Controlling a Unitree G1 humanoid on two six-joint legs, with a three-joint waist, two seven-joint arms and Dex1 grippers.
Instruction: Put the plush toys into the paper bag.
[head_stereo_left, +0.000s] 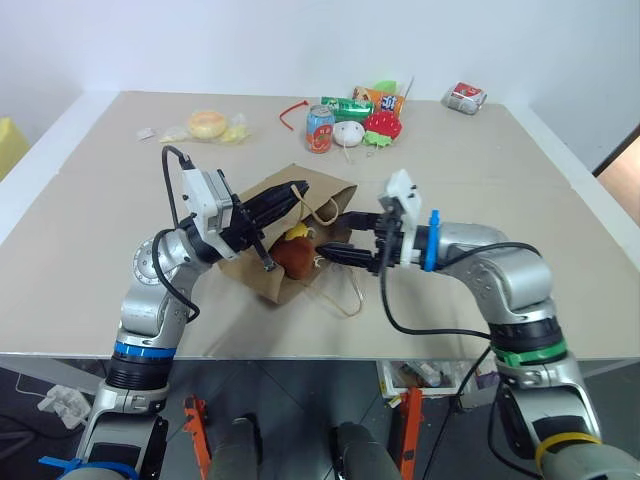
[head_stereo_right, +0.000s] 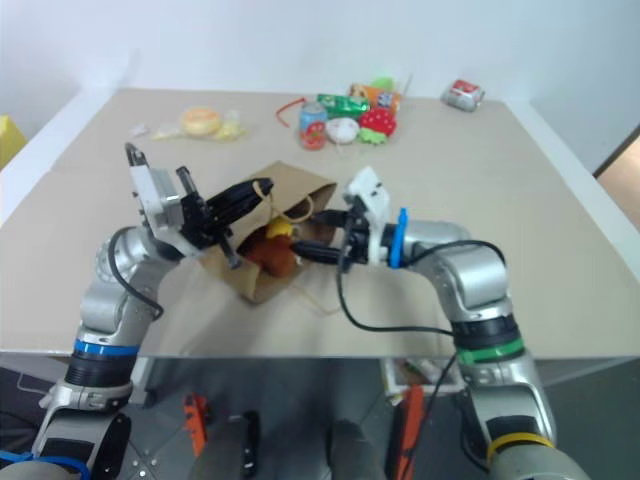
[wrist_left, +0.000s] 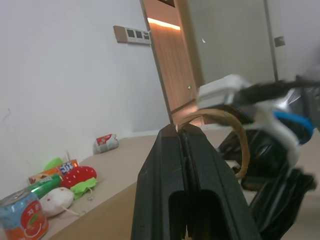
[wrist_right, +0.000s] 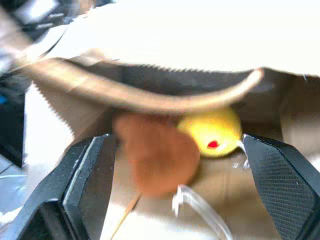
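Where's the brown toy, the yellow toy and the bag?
Brown toy (head_stereo_left: 293, 258): left eye view, on its furry body.
Yellow toy (wrist_right: 212, 131): right wrist view, on its yellow half.
Bag (head_stereo_left: 325, 188): left eye view, on its upper paper side.

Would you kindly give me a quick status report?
Left gripper shut on bag handle, holding paper bag open. Right gripper open at the mouth. Brown toy and yellow toy inside. Nothing in the way.

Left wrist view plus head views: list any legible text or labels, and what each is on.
Nothing reads cleanly.
Drink can: red characters on a white panel, too blurred to quote.
Orange snack pack: blue patch of lettering, unreadable.
Green packet: print too small.
Crushed red can: marking too small.
Paper bag: plain, no print.
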